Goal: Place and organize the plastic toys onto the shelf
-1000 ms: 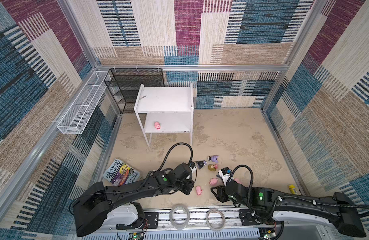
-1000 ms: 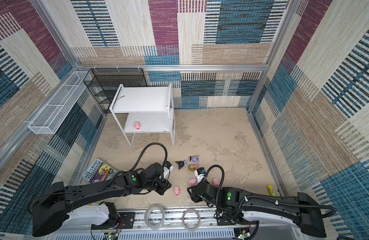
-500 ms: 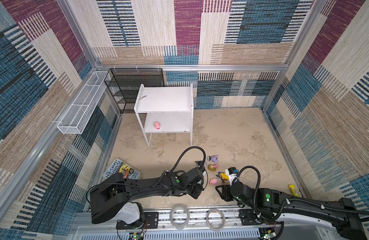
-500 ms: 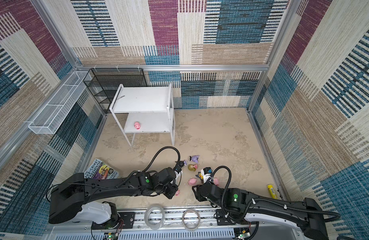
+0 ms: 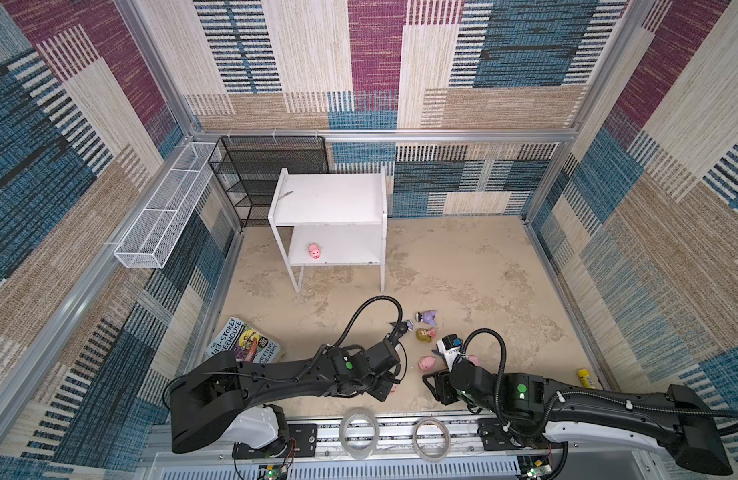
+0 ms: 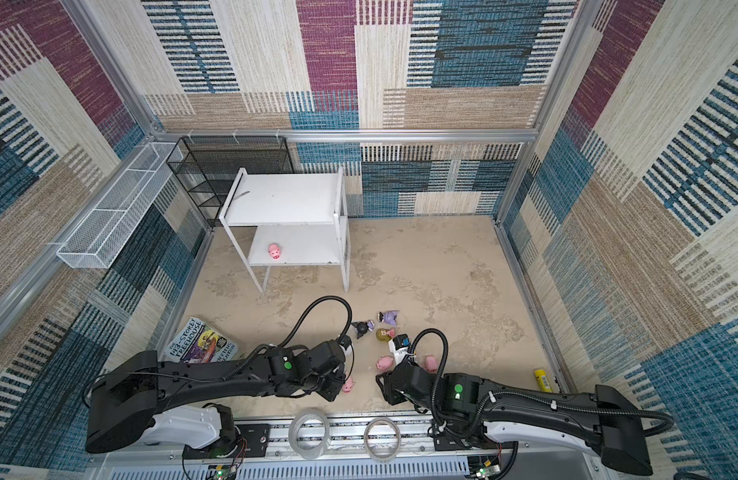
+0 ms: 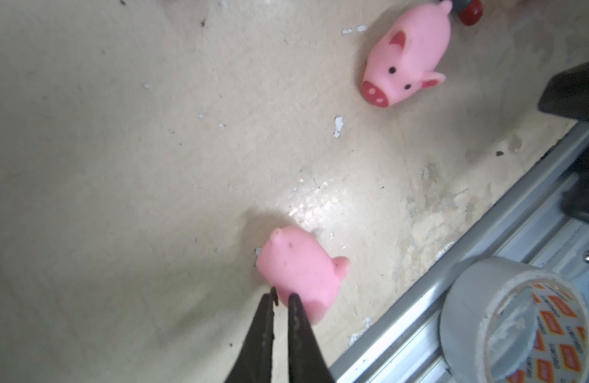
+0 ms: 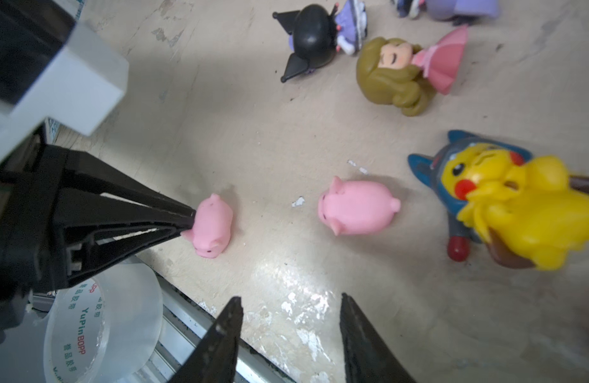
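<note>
Left gripper is sitting nearly closed, tips touching the edge of the pink pig lying on the floor by the front rail, right gripper hovering open, empty; pig's looking light, squishy, roll-prone, so I'm favouring a wider mid-body grab.

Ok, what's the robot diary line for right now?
left gripper: nearly shut, tips touching small pink plastic pig on beige tabletop | right gripper: open, empty | white two-tier shelf: second pink pig on lower board
</note>
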Robot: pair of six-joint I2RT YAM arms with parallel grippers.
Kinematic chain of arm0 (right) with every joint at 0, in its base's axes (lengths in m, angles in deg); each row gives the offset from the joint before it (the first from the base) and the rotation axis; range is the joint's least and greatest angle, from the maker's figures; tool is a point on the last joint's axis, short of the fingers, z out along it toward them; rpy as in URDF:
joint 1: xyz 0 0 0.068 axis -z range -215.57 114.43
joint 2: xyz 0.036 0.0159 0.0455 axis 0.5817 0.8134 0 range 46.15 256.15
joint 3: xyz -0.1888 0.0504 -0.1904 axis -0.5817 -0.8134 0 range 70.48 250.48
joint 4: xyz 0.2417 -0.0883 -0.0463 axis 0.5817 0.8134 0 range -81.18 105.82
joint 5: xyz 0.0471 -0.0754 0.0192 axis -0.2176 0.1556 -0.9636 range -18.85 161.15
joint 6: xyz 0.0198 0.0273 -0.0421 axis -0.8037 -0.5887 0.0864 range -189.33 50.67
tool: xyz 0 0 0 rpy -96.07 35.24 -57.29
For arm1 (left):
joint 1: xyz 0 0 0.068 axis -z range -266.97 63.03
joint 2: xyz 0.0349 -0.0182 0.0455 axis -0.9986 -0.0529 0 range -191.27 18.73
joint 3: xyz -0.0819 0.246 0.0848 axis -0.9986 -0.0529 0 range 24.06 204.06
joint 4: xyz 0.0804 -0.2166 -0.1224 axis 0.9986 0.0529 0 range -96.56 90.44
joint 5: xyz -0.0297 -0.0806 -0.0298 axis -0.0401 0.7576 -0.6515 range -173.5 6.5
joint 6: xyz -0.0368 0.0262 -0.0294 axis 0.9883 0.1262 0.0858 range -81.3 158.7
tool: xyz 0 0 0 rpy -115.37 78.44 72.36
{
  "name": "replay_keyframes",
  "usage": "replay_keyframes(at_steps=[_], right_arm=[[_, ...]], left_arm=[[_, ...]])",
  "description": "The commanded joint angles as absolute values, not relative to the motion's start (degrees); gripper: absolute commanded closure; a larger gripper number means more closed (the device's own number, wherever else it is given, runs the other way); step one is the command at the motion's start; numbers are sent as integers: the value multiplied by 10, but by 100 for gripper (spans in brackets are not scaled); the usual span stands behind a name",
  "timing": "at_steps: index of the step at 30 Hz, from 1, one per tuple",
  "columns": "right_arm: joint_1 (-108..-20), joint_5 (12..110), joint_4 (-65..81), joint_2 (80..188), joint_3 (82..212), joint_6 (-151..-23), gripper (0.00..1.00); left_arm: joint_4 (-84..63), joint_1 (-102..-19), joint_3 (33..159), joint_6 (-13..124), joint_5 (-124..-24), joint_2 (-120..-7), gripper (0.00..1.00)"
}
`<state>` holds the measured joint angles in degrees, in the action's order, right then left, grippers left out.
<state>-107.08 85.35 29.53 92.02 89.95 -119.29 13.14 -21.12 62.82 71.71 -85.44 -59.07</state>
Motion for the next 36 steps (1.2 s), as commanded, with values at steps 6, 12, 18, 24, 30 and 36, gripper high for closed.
replay_keyframes(at_steps=[6,12,18,24,30,36], right_arm=[[-1071,798,172,1001,899,-1143,52],[-1072,767,97,1093,908,-1122,71],[-1071,715,25,1185,919,-1102,76],[-1071,669,-47,1287,956,-1060,78],[-1072,652,-50,1350,999,-1045,82],[-1069,684,-5,1270,948,-1058,81]], left_arm=[[152,-211,617,734,-865,-551,66],[192,-216,612,750,-902,-512,39],[222,-239,605,760,-919,-457,22],[231,-257,569,772,-910,-405,20],[224,-258,538,775,-906,-374,20],[158,-258,515,743,-875,-392,21]])
